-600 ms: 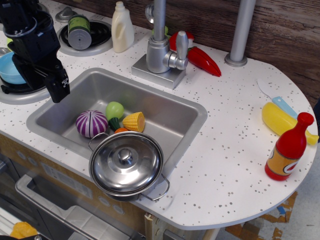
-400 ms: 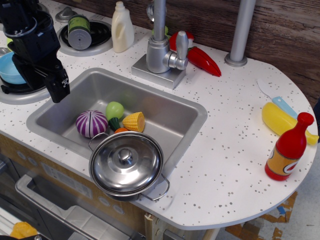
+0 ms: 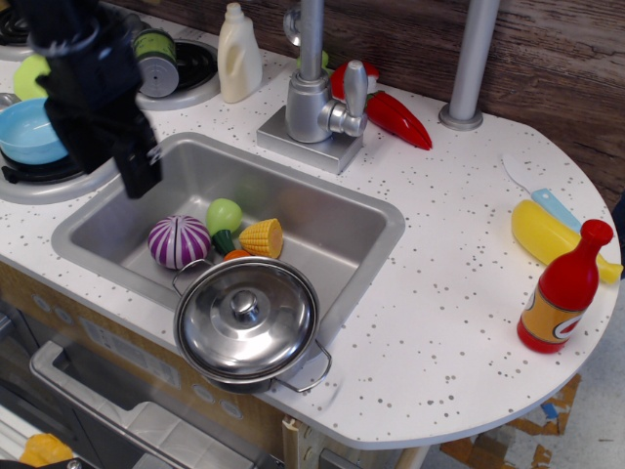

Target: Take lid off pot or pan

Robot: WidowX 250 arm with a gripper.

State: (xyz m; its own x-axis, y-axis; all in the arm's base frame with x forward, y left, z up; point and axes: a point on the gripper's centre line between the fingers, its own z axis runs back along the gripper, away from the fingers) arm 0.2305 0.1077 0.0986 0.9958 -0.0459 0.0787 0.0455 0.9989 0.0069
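Observation:
The shiny steel lid with its small round knob sits closed on the shallow steel pot, which rests on the front rim of the sink, with one wire loop handle at the lower right. My black gripper hangs over the sink's left edge, well up and left of the pot. Its fingers point down and are wide open. It holds nothing that I can see.
The sink holds a purple onion, a green vegetable and a corn piece. A blue bowl sits on the left burner. A faucet, white bottle, red pepper, banana and red sauce bottle stand around.
My gripper has moved to the right, from the sink's left rim toward the basin. The pot and lid have not moved.

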